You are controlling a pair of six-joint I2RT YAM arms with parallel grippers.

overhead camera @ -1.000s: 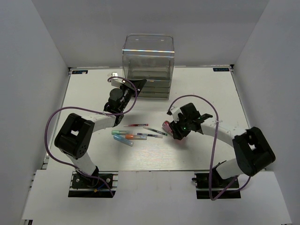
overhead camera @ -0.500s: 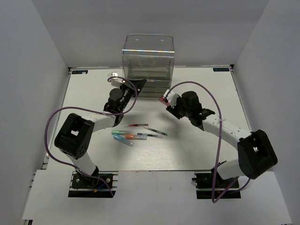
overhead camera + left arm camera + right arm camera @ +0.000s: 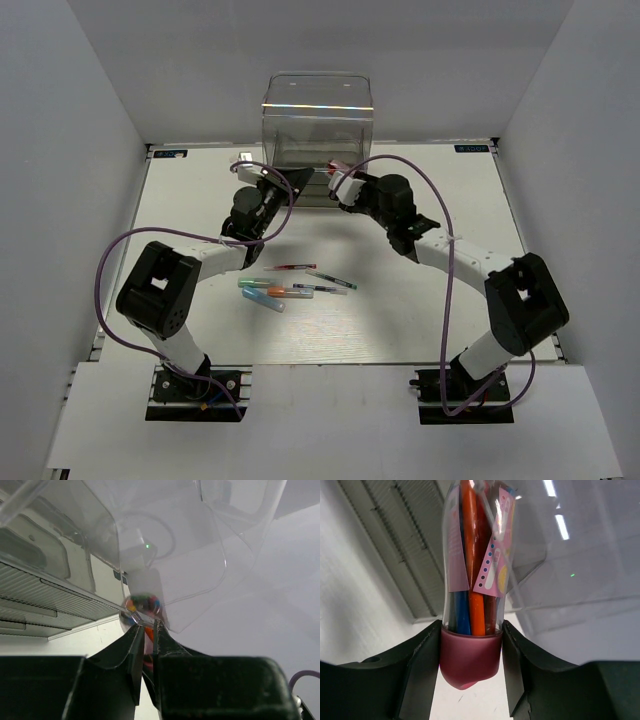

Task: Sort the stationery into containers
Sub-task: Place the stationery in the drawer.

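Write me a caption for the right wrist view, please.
Right end effector holds the pink-capped tube in front of the clear organiser.

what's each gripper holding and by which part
Right gripper: the pink tube, clamped at its dark pink cap end. Left gripper: pinching a thin clear edge of the organiser, it seems.

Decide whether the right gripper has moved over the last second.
Yes. The right gripper, shut on the pink tube, has moved away from the loose pens and up to the clear organiser.
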